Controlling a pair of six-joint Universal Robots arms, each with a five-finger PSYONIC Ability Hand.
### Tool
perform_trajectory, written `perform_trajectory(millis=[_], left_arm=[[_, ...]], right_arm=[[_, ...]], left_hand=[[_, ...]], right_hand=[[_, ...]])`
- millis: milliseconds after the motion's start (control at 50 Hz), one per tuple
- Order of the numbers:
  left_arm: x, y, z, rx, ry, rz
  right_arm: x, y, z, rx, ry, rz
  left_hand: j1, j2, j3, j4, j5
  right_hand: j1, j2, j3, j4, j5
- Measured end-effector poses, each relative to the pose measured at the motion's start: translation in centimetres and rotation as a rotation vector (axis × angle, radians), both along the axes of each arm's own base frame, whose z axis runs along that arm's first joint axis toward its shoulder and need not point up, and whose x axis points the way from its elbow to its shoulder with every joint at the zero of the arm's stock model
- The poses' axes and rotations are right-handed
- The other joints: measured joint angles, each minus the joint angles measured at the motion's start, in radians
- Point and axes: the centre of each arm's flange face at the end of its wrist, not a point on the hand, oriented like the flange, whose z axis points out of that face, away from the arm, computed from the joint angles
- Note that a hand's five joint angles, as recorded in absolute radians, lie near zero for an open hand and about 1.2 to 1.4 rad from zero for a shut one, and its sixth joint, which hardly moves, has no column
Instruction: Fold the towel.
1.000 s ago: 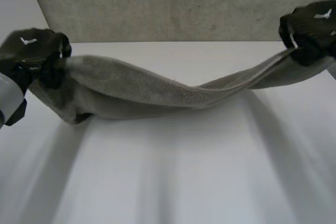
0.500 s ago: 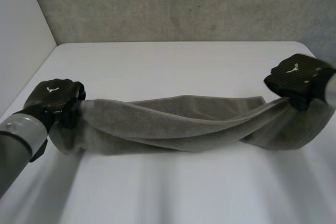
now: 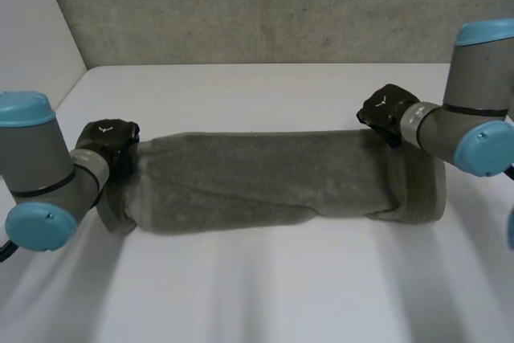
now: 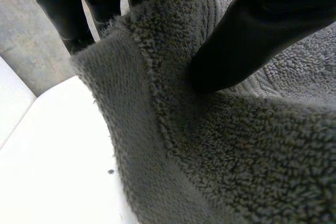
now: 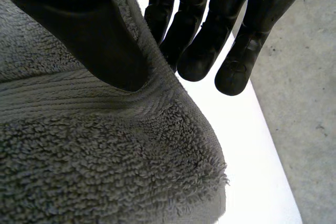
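Towel (image 3: 265,182), grey terry, between the two hands on the white table (image 3: 265,279). Lies in a long band from one hand to the other. Pinched at one end edge by left hand (image 3: 108,140), thumb (image 4: 252,30) on top, fingers (image 4: 65,11) behind the cloth. Pinched at the opposite end by right hand (image 3: 387,110), thumb (image 5: 89,30) pressed on the pile, fingers (image 5: 210,30) beyond the hem. Grey wall (image 3: 265,6) beyond the hands

Grey towel (image 3: 265,178) (ribbed band near its edge), white table (image 3: 265,295).
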Motion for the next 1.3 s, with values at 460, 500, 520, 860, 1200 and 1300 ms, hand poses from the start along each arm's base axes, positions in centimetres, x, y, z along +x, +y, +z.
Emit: perform_trajectory(millis=[460, 500, 520, 860, 1200, 1300], left_arm=[[-0.4, -0.4, 4.1, -0.078, 0.013, 0.012], [-0.2, 0.6, 5.3, -0.092, 0.015, 0.015], [-0.1, 0.9, 5.6, -0.094, 0.015, 0.015], [1.2, 10.8, 2.4, -0.105, -0.177, -0.096], [0.8, 9.4, -2.9, -0.111, -0.298, -0.125], [1.0, 9.0, -3.2, -0.114, -0.298, -0.114]], right_arm=[[2.6, -0.5, 3.5, -0.132, -0.155, -0.056], [2.1, 0.7, 5.1, -0.115, -0.193, -0.071], [2.0, 1.1, 5.4, -0.109, -0.200, -0.074], [-5.1, 9.4, 1.6, 0.079, -0.266, -0.247], [-8.5, 7.1, -6.2, 0.161, -0.274, -0.383], [-9.2, 6.2, -6.4, 0.150, -0.273, -0.405]], left_hand=[[-1.046, -1.150, -1.204, -1.166, -1.124], [-1.046, -1.149, -1.204, -1.166, -1.122], [-1.046, -1.149, -1.203, -1.166, -1.120], [-0.979, -1.076, -1.124, -1.093, -1.018], [-0.923, -1.028, -1.068, -1.038, -0.962], [-0.909, -1.015, -1.055, -1.024, -0.948]], right_hand=[[-0.951, -1.085, -1.097, -1.079, -1.058], [-0.952, -1.085, -1.097, -1.079, -1.058], [-0.952, -1.085, -1.097, -1.079, -1.058], [-0.952, -1.085, -1.097, -1.079, -1.058], [-0.370, -0.503, -0.517, -0.514, -0.486], [-0.020, -0.111, -0.139, -0.130, -0.099]])
